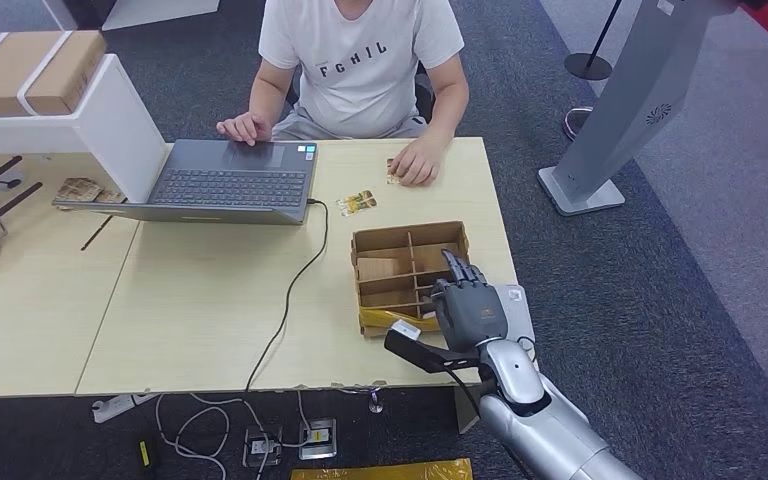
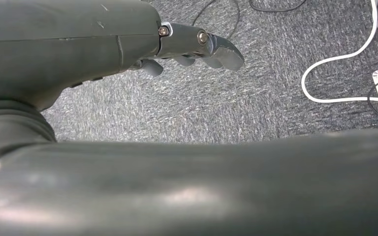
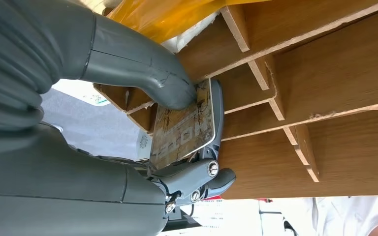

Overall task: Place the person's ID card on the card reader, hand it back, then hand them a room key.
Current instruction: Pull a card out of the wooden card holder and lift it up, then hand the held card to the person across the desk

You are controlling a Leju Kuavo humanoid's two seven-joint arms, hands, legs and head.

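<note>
Pinched a key card (image 3: 184, 129) in right hand (image 1: 467, 306) over the box (image 1: 410, 272) by the tabletop's near-right corner; handover left.

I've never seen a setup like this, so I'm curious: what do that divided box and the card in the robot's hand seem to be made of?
The divided box looks like thin unpainted wood or fibreboard: matte brown, with rough pale cut edges on its partitions. The card, pinched by the right hand, seems glossy printed plastic, with rounded corners and a smooth sheen; it could also be laminated card.
</note>
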